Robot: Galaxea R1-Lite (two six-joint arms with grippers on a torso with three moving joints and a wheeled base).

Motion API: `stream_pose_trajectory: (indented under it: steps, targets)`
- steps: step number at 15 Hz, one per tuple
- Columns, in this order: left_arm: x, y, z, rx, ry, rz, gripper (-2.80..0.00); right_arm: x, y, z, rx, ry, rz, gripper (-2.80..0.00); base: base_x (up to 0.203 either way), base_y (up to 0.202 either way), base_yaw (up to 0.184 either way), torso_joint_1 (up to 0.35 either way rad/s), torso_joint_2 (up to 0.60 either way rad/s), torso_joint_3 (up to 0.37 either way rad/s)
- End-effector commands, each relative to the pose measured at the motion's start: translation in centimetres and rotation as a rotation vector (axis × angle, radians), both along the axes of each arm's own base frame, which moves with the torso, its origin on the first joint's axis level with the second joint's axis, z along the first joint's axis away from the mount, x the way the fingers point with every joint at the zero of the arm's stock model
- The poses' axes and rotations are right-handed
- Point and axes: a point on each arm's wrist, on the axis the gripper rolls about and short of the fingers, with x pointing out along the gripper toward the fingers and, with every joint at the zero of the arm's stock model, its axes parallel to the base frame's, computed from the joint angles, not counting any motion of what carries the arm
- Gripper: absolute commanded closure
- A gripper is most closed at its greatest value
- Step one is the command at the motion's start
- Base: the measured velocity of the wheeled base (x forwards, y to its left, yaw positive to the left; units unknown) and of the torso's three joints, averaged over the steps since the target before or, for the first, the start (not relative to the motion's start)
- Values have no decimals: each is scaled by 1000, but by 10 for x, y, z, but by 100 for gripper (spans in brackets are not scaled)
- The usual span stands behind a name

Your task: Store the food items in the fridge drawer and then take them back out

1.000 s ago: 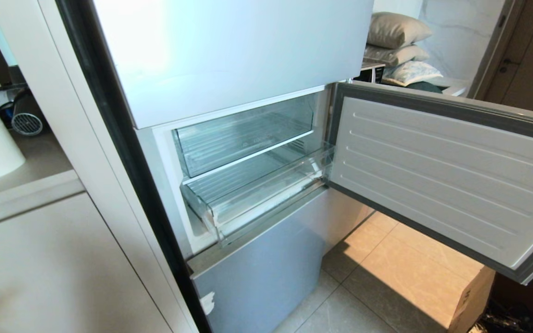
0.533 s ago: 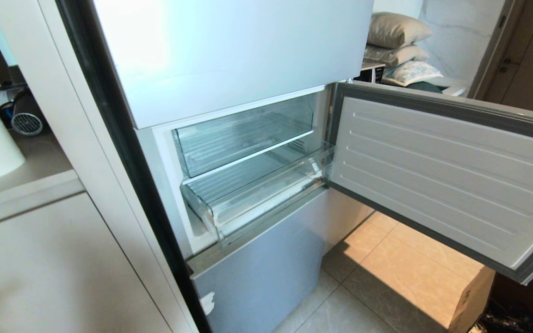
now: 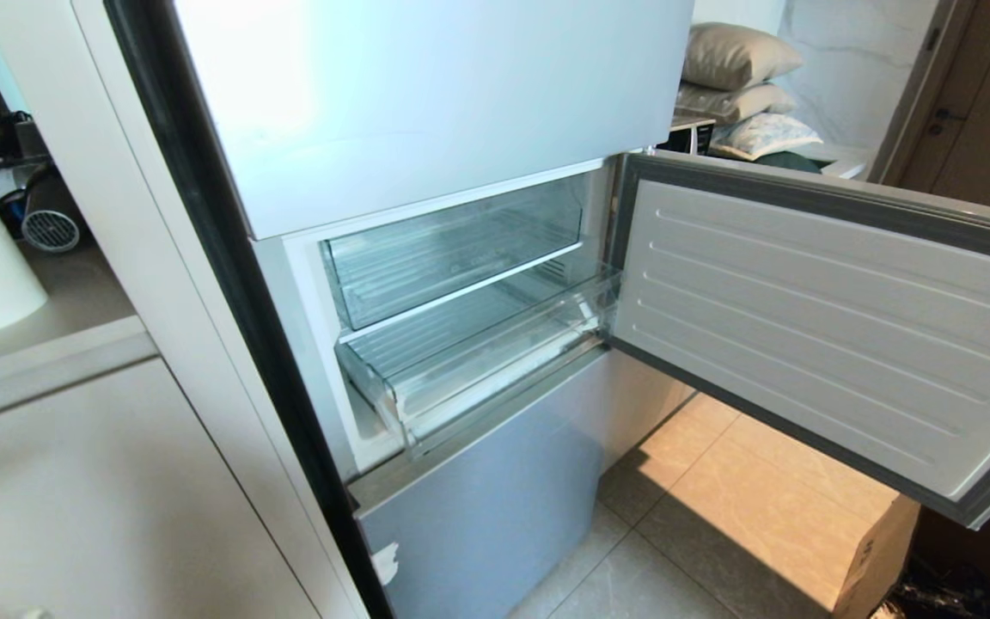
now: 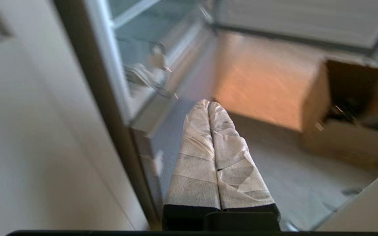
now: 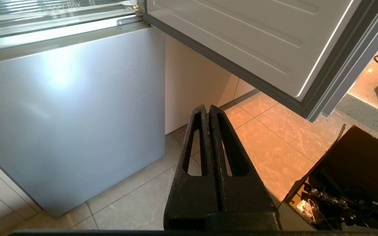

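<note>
- The fridge [image 3: 426, 103] fills my head view, its middle door [image 3: 821, 327] swung wide to my right.
- The drawer [image 3: 478, 357] is the lower clear tray, partly pulled out under the upper bin [image 3: 452, 249]. I judge it light, stiff, slick plastic that could crack if wrenched; I'd take it along the top of its front wall, near the middle, so it slides square.
- I see no food in any view, neither in the drawer nor in a gripper, so I can't say where it is.
- Left gripper [image 4: 208, 104]: taped fingers pressed together, holding nothing, low in front of the fridge's lower panel and aimed towards the drawer's corner.
- Right gripper [image 5: 207, 107]: black fingers closed, empty, hanging low over the floor tiles below the door, beside a cardboard box [image 5: 356, 180].
</note>
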Motion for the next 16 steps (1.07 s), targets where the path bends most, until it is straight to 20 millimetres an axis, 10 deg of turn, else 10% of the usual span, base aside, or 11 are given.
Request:
stream_pose_trajectory:
  steps: [1, 6, 10, 16]
  targets:
    - [74, -4, -5, 16, 275, -80, 0, 0, 0, 0, -2, 4, 2, 0, 0, 0, 0, 0, 0, 0]
    - [160, -58, -34, 107, 386, -237, 0, 0, 0, 0, 4, 3, -1, 0, 0, 0, 0, 0, 0, 0]
    - [180, -117, -56, 95, 349, -187, 0, 0, 0, 0, 32, 1, -9, 0, 0, 0, 0, 0, 0, 0]
    - [203, -144, -89, 136, 332, -42, 0, 0, 0, 0, 32, 1, -10, 0, 0, 0, 0, 0, 0, 0]
